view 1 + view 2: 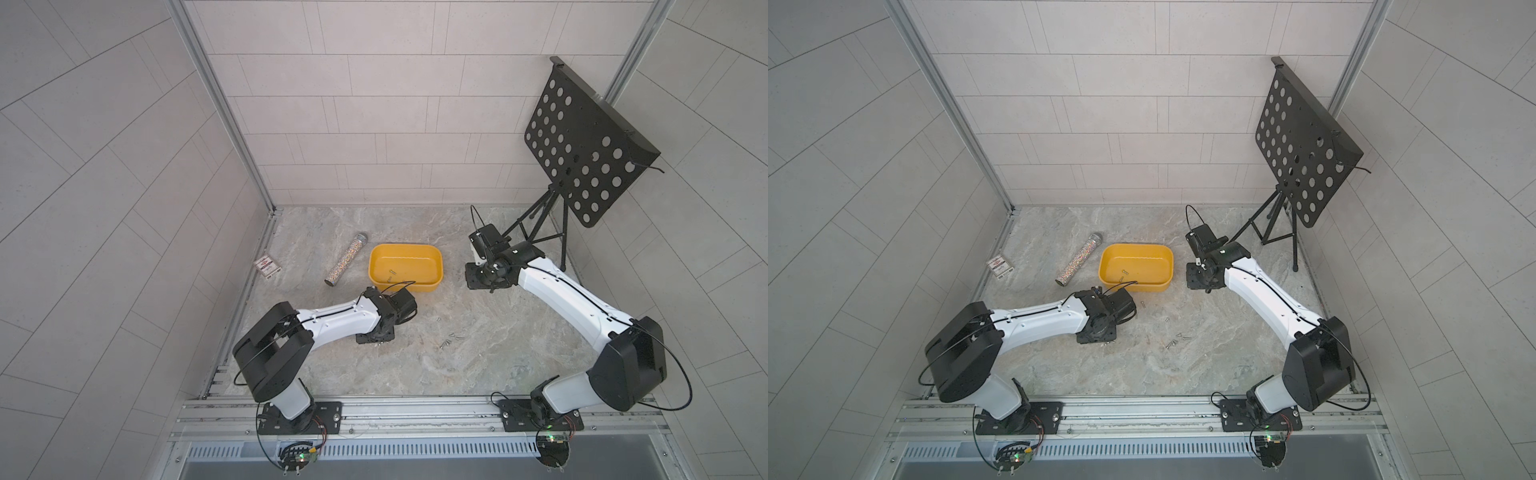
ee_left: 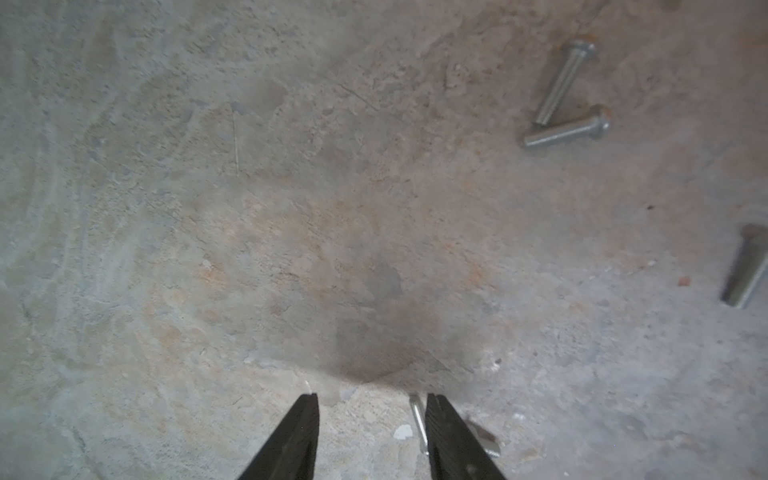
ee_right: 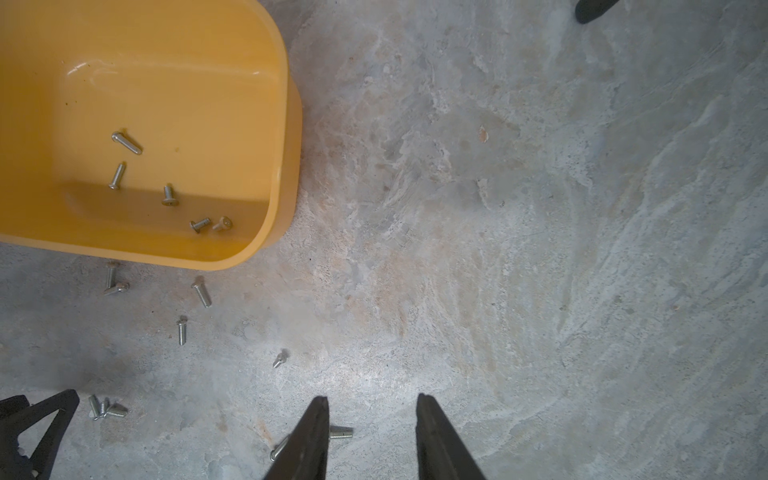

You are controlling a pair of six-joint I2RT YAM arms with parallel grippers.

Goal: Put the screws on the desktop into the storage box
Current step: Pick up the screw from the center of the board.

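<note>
Yellow storage box (image 3: 278,124) shows five screws (image 3: 126,142) inside, and we see left gripper (image 2: 372,399) and right gripper (image 3: 374,400) both parted, gripping nothing.

No readable text, number or brand in any view. Small red-and-white card box (image 1: 268,267), seen in both top views, bears print, too small and blurred to read.

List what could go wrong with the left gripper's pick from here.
1. The screw lies beside one finger of the left gripper, off-centre; closing may flick it away instead of clamping it.
2. Another screw sits just outside that finger and may be knocked.
3. The arm's cable loops over the storage box rim; lifting could snag it.
</note>
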